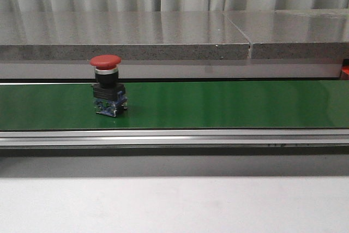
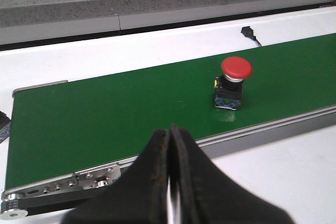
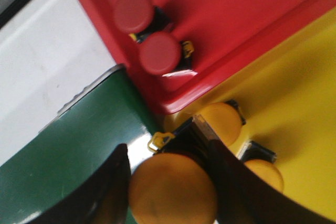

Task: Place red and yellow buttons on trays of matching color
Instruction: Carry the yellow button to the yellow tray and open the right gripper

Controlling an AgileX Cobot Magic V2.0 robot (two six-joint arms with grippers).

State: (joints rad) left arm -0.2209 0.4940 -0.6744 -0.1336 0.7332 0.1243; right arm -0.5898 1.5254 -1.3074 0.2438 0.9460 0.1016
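A round red-capped push button on a black body [image 1: 107, 83] stands on the flat green conveyor belt [image 1: 229, 103], grey speckled stone ledge [image 1: 163, 34] behind. Elsewhere: glossy red plastic tray [image 3: 236, 19], glossy yellow plastic tray [image 3: 299, 108] (yellow-domed buttons [image 3: 173, 187] there).

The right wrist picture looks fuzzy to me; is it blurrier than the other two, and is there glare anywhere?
Yes: the right wrist view is soft throughout, the yellow button in the right hand blurriest. The front view is sharp on the red button, with a pale sheen on the green belt. The left wrist view blurs only its near, shut left hand.
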